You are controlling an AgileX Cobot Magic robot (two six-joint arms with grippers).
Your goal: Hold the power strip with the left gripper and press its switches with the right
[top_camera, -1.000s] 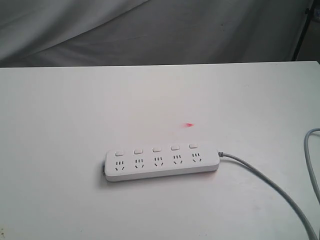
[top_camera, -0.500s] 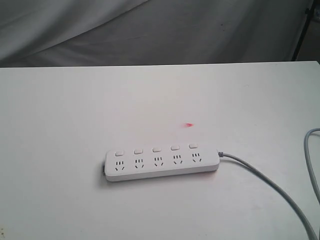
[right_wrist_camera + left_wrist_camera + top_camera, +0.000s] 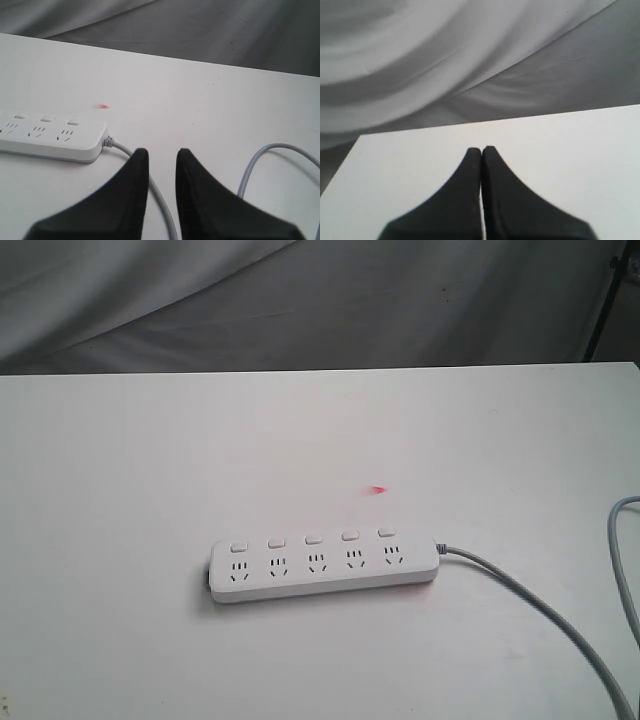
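The white power strip (image 3: 325, 570) lies flat on the white table (image 3: 150, 460), near its front. Its five switches (image 3: 313, 539) run along its far edge, and its grey cord (image 3: 530, 605) leaves to the right. Neither gripper shows in the exterior view. The left gripper (image 3: 481, 149) hangs over bare table with its black jaws pressed together and empty; the strip is out of its view. The right gripper (image 3: 161, 152) is open a little and holds nothing. It hovers over the cord (image 3: 122, 148), just off the cord end of the strip (image 3: 50, 137), where three switches (image 3: 46, 119) show.
A small red mark (image 3: 378, 490) sits on the table behind the strip. Grey cloth (image 3: 300, 300) hangs beyond the far edge, with a dark pole (image 3: 603, 310) at the upper right. The cord loops back at the right edge (image 3: 625, 560).
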